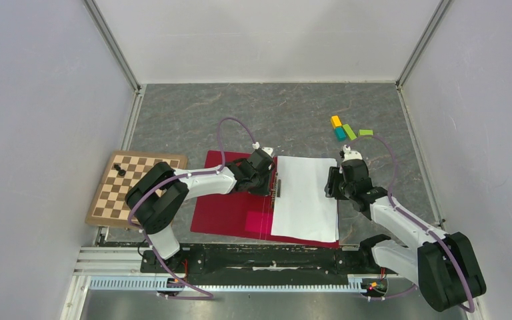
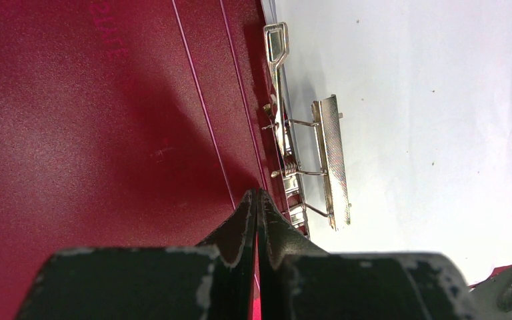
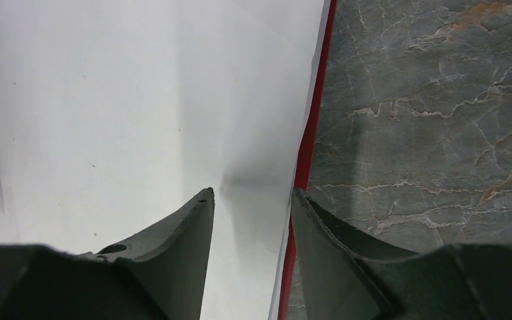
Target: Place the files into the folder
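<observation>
Grey table (image 1: 293, 110) is bearing the open folder (image 1: 230, 207), files (image 1: 305, 197) lying on it mid-frame. Left gripper (image 2: 258, 200) is sitting pressed together, perhaps nipping the folder; right gripper (image 3: 253, 195) is hanging spread.

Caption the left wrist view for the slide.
Shut left gripper over the open red folder, beside its metal clip and white sheets.

Bright even light, soft shadows, faint sheen on the folder (image 2: 73, 133)
</observation>
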